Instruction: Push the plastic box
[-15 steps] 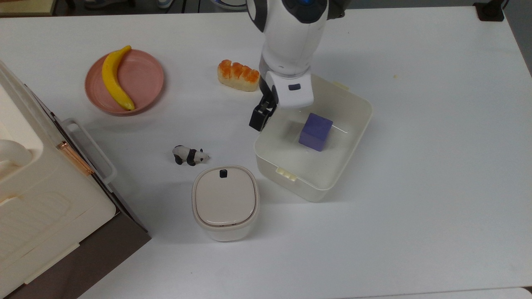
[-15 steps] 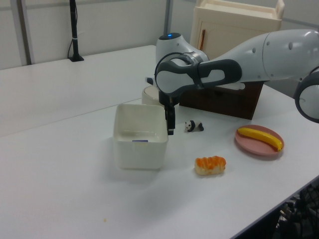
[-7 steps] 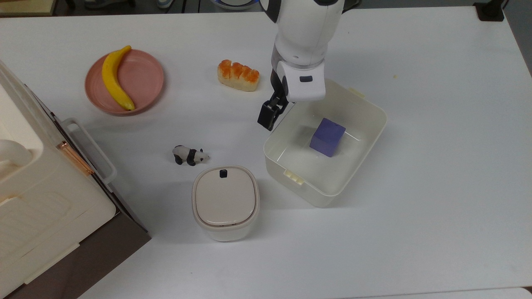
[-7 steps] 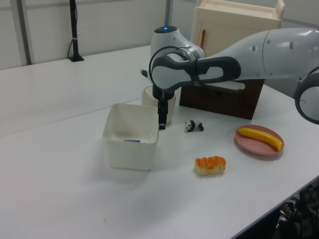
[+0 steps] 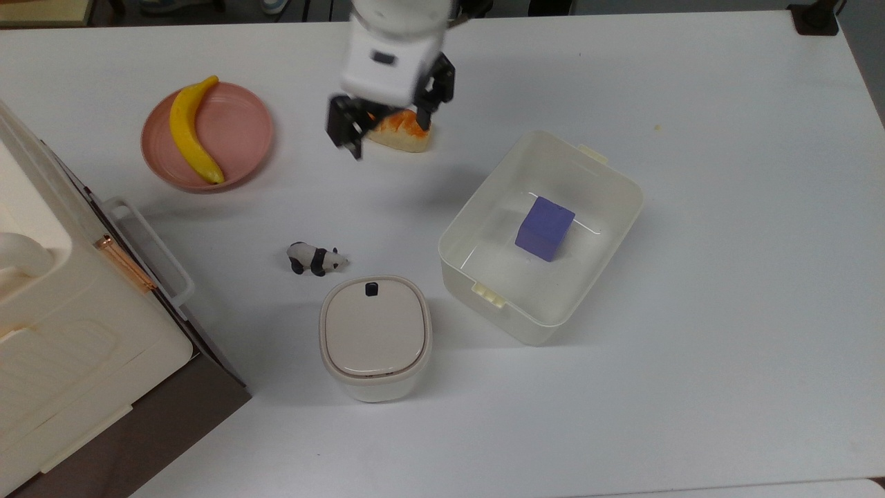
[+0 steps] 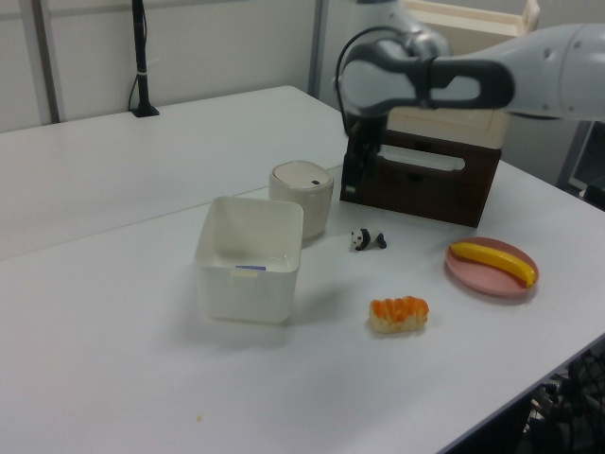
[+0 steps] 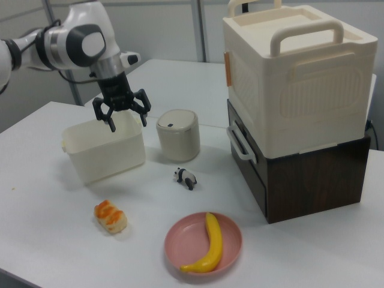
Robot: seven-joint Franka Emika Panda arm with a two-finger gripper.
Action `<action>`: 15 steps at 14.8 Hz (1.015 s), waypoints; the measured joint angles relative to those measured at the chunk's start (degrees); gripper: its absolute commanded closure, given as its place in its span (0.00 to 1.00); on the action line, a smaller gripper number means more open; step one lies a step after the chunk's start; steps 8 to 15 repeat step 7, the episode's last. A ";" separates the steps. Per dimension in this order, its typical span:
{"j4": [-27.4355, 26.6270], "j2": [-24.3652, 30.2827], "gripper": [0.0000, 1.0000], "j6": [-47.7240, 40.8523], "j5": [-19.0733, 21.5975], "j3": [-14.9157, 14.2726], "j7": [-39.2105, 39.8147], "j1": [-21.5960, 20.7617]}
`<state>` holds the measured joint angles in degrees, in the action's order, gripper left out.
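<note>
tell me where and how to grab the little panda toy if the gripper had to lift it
Likely best at the panda toy's middle, from straight above, fingers closing across its narrow body. It lies in open table space, apart from the lidded container, and the open gripper would probably span its width more easily than its length.

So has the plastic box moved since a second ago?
Yes. In the top view the plastic box has slid toward the top view's right, away from the lidded container; the gap between them has widened.

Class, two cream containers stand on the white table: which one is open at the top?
The plastic box is the open one: lidless, with a purple cube visible inside. The smaller rounded container beside it wears a beige lid with a dark button.
</note>
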<state>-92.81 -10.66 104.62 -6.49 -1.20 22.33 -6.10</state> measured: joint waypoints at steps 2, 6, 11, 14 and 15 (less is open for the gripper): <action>0.00 2.20 0.00 -2.45 0.00 1.74 -8.00 2.79; -0.17 3.60 0.00 -3.82 0.00 2.50 -17.50 4.41; -0.36 3.52 0.00 -3.82 0.00 2.50 -18.46 4.43; -0.36 3.52 0.00 -3.82 0.00 2.50 -18.46 4.43; -0.36 3.52 0.00 -3.82 0.00 2.50 -18.46 4.43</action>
